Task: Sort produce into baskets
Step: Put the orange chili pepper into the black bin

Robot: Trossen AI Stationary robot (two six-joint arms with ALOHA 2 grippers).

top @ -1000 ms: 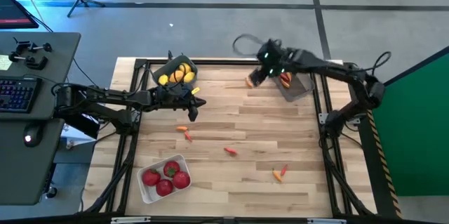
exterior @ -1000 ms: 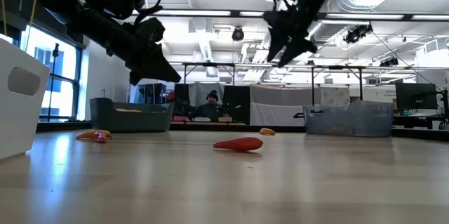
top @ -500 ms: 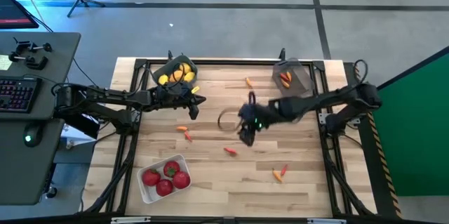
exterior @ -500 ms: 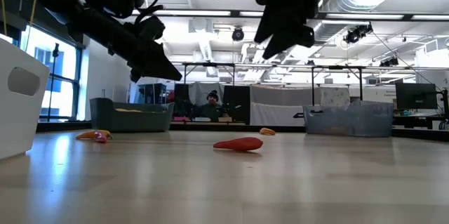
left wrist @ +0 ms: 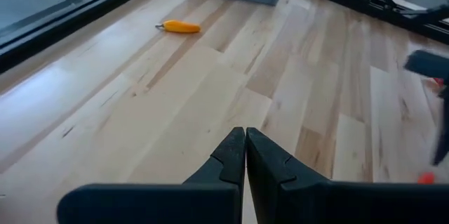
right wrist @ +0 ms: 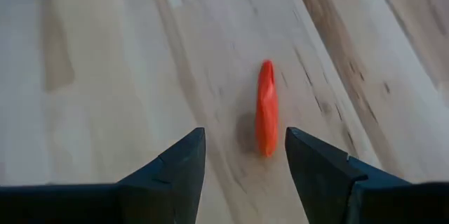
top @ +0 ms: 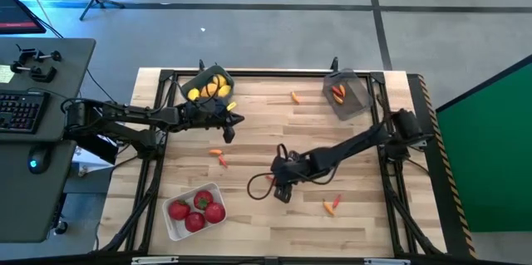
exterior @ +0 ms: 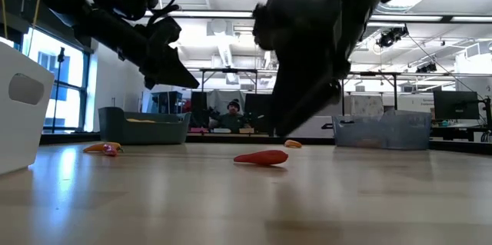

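A small red pepper (right wrist: pixel 266 108) lies flat on the wooden table near its middle, also in the low view (exterior: pixel 261 157). My right gripper (right wrist: pixel 244 147) hangs open just above it, slanting down; the pepper lies ahead of the gap, nearer one finger, untouched. In the high view this gripper (top: pixel 279 185) covers most of the pepper. My left gripper (left wrist: pixel 245 140) is shut and empty, held above the table (top: pixel 233 120) beside the blue-grey basket (top: pixel 184 85) of yellow fruits. The white basket (top: pixel 189 192) holds red fruits. The dark translucent basket (top: pixel 359 107) holds peppers.
Loose peppers lie on the table: two at the left of the middle (top: pixel 219 157), two near the right front (top: pixel 332 205), an orange one at the far side (top: pixel 294 96). A yellow piece (top: pixel 231 105) lies beside the blue-grey basket. A black frame (top: pixel 391 165) edges the table.
My right gripper has swung from over the dark basket at the far right across the table toward its near left, sinking and rolling, and now hangs low over the red pepper in the middle. The pepper has stayed where it was.
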